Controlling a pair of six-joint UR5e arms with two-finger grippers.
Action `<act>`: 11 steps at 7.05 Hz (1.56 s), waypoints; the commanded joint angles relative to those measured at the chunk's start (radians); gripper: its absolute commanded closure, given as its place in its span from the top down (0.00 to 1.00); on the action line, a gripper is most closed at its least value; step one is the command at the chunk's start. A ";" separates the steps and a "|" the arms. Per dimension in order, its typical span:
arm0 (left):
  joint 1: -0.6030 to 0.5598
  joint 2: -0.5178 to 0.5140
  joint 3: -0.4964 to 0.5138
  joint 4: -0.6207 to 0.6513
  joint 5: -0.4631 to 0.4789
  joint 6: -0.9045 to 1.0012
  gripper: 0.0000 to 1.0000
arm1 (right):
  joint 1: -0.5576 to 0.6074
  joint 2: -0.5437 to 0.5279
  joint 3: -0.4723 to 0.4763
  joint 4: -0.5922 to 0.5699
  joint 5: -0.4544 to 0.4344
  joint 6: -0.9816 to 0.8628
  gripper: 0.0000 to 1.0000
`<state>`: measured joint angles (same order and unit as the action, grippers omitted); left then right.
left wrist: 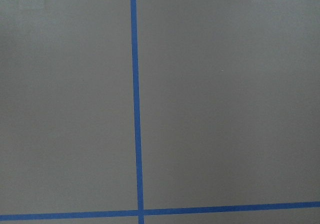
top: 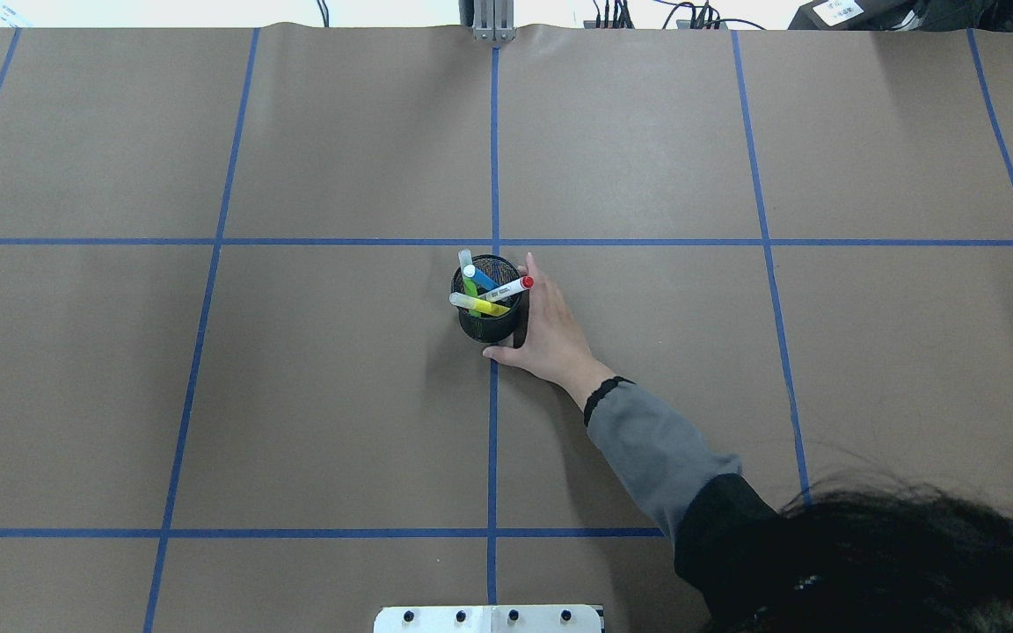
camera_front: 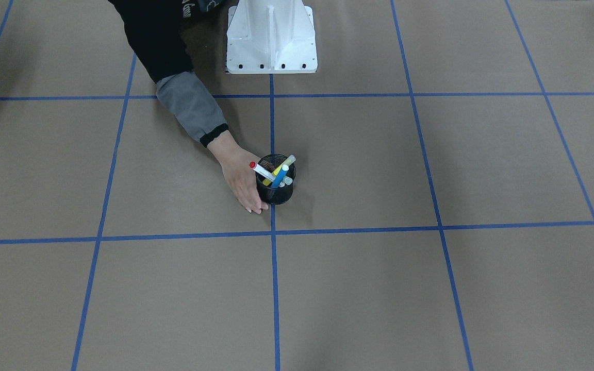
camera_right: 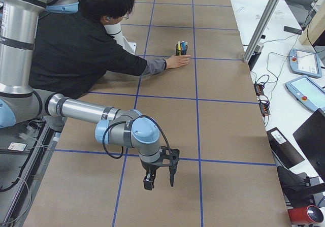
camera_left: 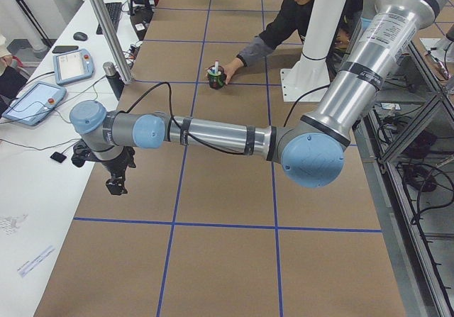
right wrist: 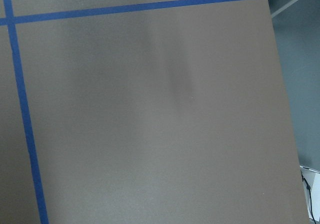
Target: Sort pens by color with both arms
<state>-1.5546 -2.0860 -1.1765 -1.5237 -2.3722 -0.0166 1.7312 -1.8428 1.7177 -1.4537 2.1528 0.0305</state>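
Observation:
Four pens stand together in a black mesh cup (top: 489, 326) at the middle of the table: blue (top: 480, 279), white with a red end (top: 511, 287), yellow (top: 480, 305) and green (top: 470, 287). The cup also shows in the front-facing view (camera_front: 275, 194). My left gripper (camera_left: 115, 186) hangs over the table's left end, far from the cup. My right gripper (camera_right: 160, 179) hangs over the right end, also far from it. Both show only in the side views, and both are open. The wrist views show mostly bare brown table with blue tape.
A person's hand (top: 546, 336) rests against the cup's side, the grey-and-black sleeve (top: 647, 448) reaching across the table from near the robot's white base (camera_front: 271, 38). Blue tape lines divide the brown table. Tablets and cables lie on side benches (camera_left: 42, 97).

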 commanded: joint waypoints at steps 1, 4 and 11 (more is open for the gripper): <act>0.011 0.006 0.000 0.002 0.002 0.009 0.99 | 0.001 0.002 -0.006 0.000 0.049 -0.003 1.00; 0.011 0.001 0.000 0.011 0.004 -0.003 0.99 | -0.001 0.007 -0.023 0.003 0.079 0.003 1.00; 0.056 -0.049 -0.030 0.042 0.039 -0.144 0.99 | -0.497 0.652 0.113 -0.127 0.118 0.722 1.00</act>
<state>-1.5278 -2.1153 -1.1886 -1.4878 -2.3298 -0.0892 1.3369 -1.4072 1.8639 -1.5031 2.2953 0.6347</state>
